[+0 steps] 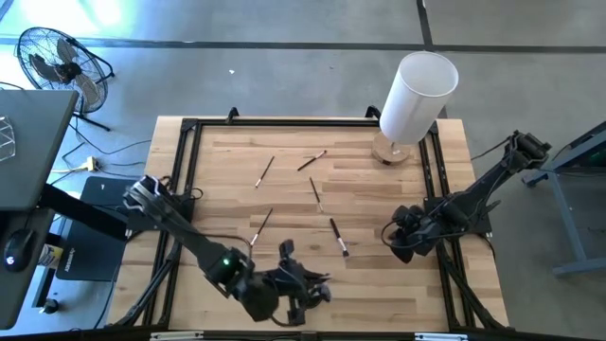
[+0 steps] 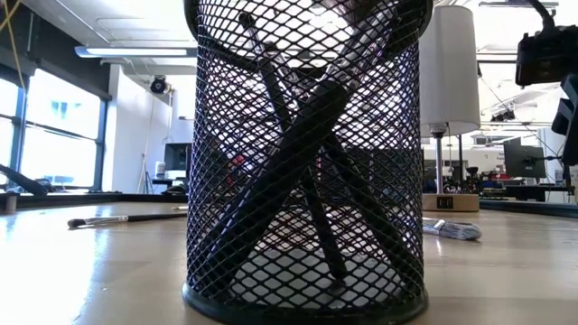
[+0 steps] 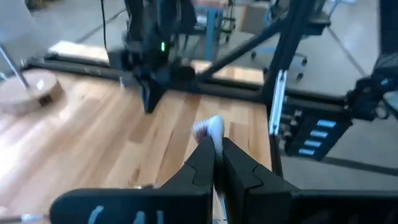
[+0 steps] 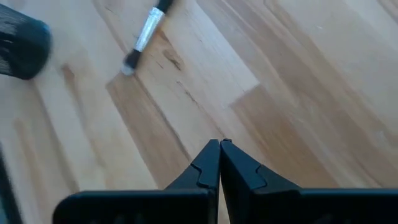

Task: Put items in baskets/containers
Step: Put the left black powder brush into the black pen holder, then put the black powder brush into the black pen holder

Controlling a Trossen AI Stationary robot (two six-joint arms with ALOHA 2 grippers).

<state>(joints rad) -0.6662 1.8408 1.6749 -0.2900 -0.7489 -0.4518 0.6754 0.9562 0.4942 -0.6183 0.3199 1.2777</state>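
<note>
We see the round black wire-mesh cup standing on the pale wooden table, close to its near edge, so close to the low camera that it fills the middle of that view. Several thin dark-handled makeup brushes lean crossed inside it, showing through the mesh.

The left gripper hangs at the near edge of the table, its arm reaching in from the left side. Its two dark fingers are pressed together on a slim brush with a pale, pinkish tuft, whose bristles stick out just past the fingertips.

Five more loose brushes lie scattered flat across the middle of the table, well apart from one another. One long brush shows lying flat in the low view, off to the side of the cup.

The right gripper hovers over bare wood near the right side of the table, fingers closed on nothing, with a silver-ferruled brush lying ahead of it.

A tall white cylinder on a round wooden base stands at the far right corner.
</note>
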